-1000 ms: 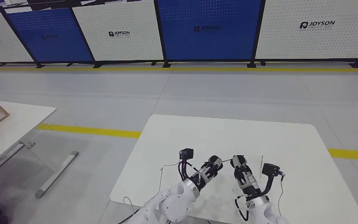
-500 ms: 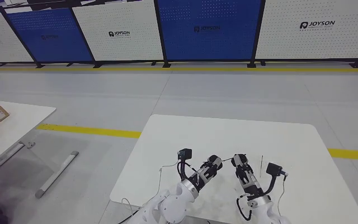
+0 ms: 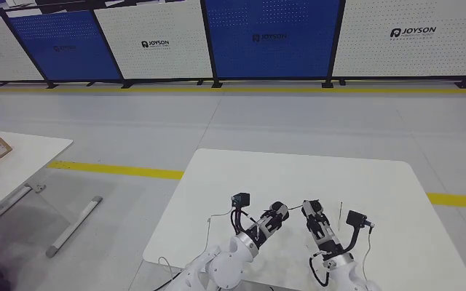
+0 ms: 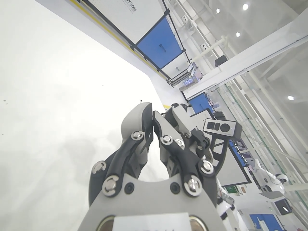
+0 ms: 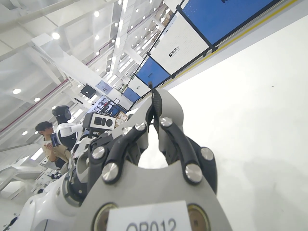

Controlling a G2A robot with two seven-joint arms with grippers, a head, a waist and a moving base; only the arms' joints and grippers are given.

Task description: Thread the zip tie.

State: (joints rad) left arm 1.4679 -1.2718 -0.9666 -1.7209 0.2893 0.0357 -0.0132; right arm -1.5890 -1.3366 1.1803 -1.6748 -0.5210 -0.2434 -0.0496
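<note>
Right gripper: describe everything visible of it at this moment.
The right gripper has two pale grey shell fingers with black ribbed pads. Black link bars, pinned with silver bolts, join them to a grey base. Its jaws are shut on a thin black zip tie, whose tip pokes out past the fingertips. It sits above the white table, close beside the left gripper.

White table [image 3: 291, 174], black zip tie [image 5: 150, 84], blue-and-white panels [image 3: 269, 36].
</note>
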